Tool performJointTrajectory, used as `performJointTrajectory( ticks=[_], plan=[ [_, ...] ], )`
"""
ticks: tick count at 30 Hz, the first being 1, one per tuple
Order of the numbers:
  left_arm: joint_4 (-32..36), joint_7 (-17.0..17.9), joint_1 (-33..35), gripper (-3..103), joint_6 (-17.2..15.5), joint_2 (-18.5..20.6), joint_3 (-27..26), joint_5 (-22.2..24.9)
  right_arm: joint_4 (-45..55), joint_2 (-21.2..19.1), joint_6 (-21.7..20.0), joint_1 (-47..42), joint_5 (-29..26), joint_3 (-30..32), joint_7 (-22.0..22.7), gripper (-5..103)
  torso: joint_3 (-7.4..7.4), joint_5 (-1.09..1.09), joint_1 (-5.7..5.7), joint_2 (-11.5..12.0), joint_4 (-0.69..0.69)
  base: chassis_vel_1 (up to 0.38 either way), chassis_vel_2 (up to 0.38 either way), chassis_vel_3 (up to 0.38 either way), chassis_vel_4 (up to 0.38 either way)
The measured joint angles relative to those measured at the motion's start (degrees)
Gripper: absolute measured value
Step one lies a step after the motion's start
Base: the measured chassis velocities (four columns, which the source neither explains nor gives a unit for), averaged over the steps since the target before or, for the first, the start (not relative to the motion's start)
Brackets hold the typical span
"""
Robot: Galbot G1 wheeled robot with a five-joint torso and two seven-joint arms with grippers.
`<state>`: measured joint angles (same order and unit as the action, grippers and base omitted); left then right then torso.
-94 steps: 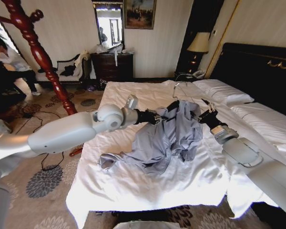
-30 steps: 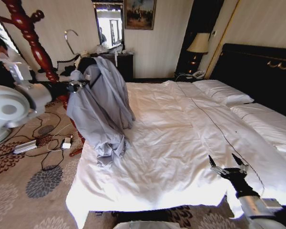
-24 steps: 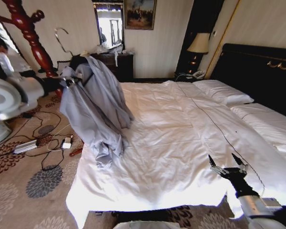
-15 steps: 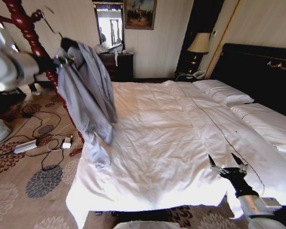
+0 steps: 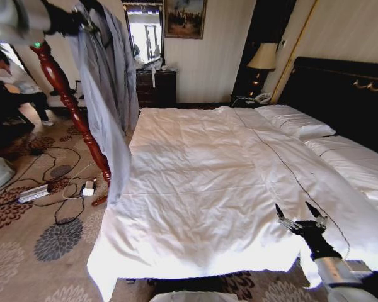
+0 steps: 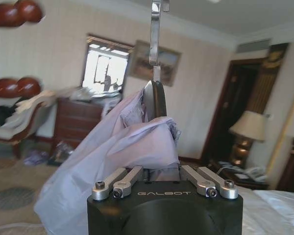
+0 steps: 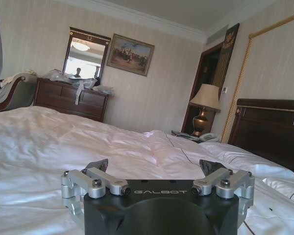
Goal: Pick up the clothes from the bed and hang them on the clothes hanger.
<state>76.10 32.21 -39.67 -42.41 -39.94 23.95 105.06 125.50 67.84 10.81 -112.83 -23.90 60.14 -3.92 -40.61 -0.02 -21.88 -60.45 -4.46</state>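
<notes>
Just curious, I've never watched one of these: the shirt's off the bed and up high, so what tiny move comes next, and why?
Probably nudge the left hand toward the red wooden stand. It holds the shirt on its hanger, whose silver hook hangs free, unhooked.

clothes: light blue-grey, thin, draped over the hanger, hanging long and limp, lifted clear of the bed beside its far left corner
hanger: black, mostly under the fabric, silver hook upright above the collar
bed: wide, white rumpled sheets, pillows, black headboard
</notes>
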Motion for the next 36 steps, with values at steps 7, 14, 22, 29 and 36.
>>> performJointTrajectory(
  ticks=[7,14,22,29,36],
  plan=[
    [-4.4,2.7,1.1,17,0.1,-1.7,-0.9,0.4,0.0,0.0,0.0,0.0,0.0,0.0,0.0,100,0.00,0.03,0.00,0.0,-0.02,0.000,0.000,0.000,0.000],
    [-11.7,3.1,0.9,17,0.2,-3.9,-1.7,2.0,0.0,0.0,0.0,0.0,0.0,0.0,0.0,100,0.00,0.01,0.00,0.0,0.00,0.000,0.000,0.000,0.000],
    [-19.2,2.8,1.2,17,0.2,-7.3,-2.5,1.3,0.0,0.0,0.0,0.0,0.0,0.0,0.0,100,0.00,0.05,0.00,0.0,-0.04,0.000,0.000,0.000,0.000],
    [-18.9,-2.1,2.8,17,0.3,-3.6,-2.6,-1.7,0.0,0.0,0.0,0.0,0.0,0.0,0.0,100,0.00,-0.01,0.00,0.0,0.01,0.000,0.000,0.000,0.000],
    [-18.9,-3.8,3.4,17,0.3,-1.3,-2.4,-1.5,0.0,0.0,0.0,0.0,0.0,0.0,0.0,100,0.00,0.00,0.00,0.0,0.01,0.000,0.000,0.000,0.000]
  ],
)
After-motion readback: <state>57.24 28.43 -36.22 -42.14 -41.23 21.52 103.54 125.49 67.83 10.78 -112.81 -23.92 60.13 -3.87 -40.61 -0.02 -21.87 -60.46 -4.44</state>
